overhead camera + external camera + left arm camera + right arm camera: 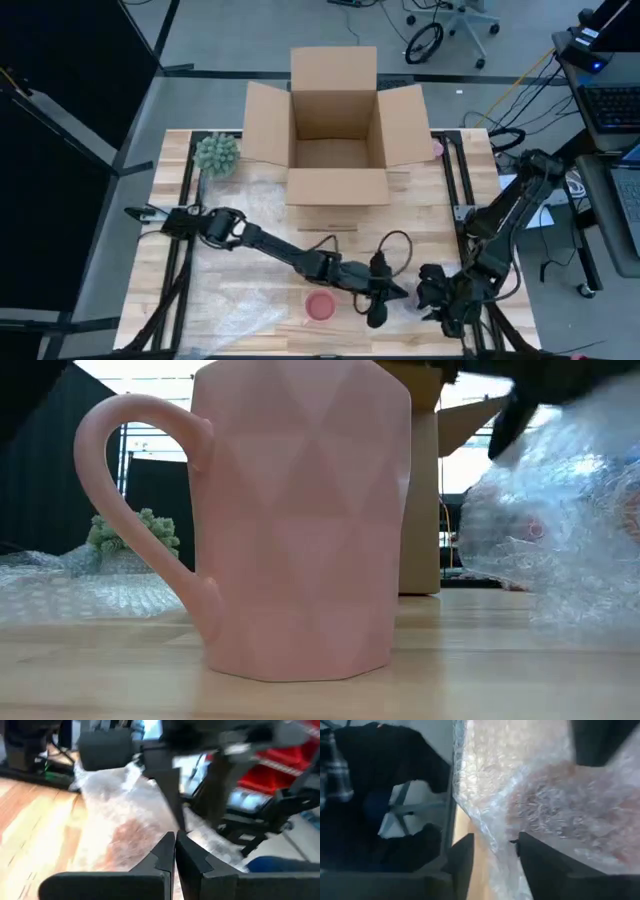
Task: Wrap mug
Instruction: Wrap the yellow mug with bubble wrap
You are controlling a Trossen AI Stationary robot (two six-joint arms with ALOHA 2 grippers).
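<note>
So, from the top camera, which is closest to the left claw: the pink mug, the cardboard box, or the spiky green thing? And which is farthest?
Measured from the left gripper, near the table's front edge:
1. Pink mug, just to its left at the front edge.
2. Cardboard box, open, at the back middle.
3. Spiky green object, at the back left corner, farthest.

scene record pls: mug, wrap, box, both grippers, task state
mug: pink mug, upright on the table's near edge, unwrapped
wrap: bubble wrap, held up between the two grippers, right of the mug
box: cardboard box, open, at the table's far side
left gripper: shut on bubble wrap
right gripper: fingers apart, bubble wrap edge between them
plant: green plant, far left
task state: mug not yet wrapped
</note>
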